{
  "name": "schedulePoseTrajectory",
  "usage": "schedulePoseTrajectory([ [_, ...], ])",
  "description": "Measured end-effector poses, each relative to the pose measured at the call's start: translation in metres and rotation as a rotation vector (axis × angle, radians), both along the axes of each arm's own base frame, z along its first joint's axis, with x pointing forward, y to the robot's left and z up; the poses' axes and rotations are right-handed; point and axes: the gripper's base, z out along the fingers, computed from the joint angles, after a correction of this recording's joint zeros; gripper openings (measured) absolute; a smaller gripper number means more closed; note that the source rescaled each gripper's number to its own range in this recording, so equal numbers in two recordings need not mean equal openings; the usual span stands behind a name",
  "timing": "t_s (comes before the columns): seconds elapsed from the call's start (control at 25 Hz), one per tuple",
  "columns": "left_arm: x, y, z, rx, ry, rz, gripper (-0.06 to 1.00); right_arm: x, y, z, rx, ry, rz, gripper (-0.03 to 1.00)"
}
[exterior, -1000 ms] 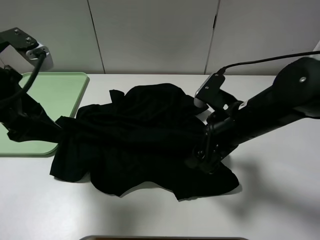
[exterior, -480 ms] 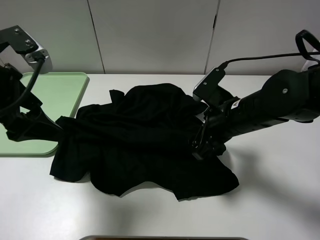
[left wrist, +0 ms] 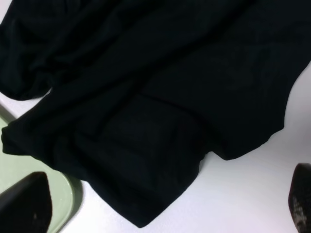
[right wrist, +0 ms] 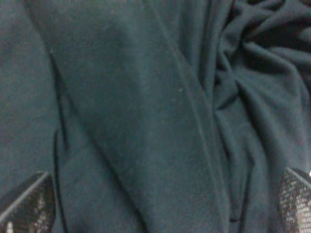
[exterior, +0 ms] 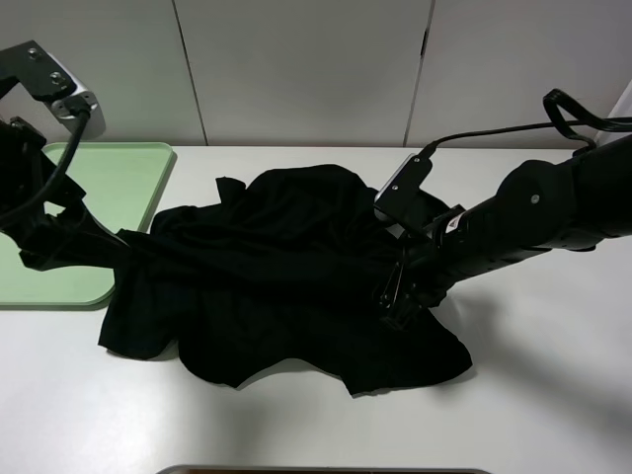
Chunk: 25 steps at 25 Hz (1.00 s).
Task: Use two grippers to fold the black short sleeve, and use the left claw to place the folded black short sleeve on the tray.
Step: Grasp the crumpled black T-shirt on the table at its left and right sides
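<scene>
Cloth of the black short sleeve [exterior: 286, 276] is seen crumpled and unfolded across the middle of the table [exterior: 553, 395] — its left edge is laid just against the rim of the green tray [exterior: 128, 178]. The left gripper [left wrist: 160, 199] is held over that edge, jaws wide and empty. The right gripper [exterior: 400, 296] is poised low over the cloth's right side — jaws are spread wide, and nothing is gripped.

No readable text, labels, brands or numbers anywhere.
</scene>
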Motion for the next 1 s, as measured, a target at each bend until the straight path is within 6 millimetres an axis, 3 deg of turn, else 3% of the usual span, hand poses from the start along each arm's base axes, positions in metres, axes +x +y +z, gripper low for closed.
schedulePoseTrajectory([
  [0.12, 0.000, 0.000, 0.000, 0.000, 0.000, -0.001, 0.97, 0.001, 0.000, 0.000, -0.004, -0.011, 0.007, 1.00],
  [0.24, 0.000, 0.000, 0.000, 0.000, 0.000, -0.001, 0.97, 0.001, 0.000, 0.001, -0.026, -0.027, 0.044, 0.81],
  [0.32, 0.000, 0.000, 0.000, -0.001, 0.000, -0.001, 0.97, 0.001, 0.000, 0.000, -0.044, -0.037, 0.073, 0.76],
  [0.64, 0.000, 0.000, 0.000, 0.000, 0.000, -0.001, 0.97, 0.008, -0.013, 0.000, -0.058, -0.041, 0.043, 0.79],
  [0.8, 0.000, 0.000, 0.000, 0.000, 0.000, -0.001, 0.97, 0.017, -0.034, -0.001, -0.060, -0.012, -0.038, 0.79],
  [1.0, 0.000, 0.000, 0.000, 0.000, -0.001, -0.001, 0.97, 0.017, -0.039, -0.002, -0.058, 0.015, -0.061, 0.76],
])
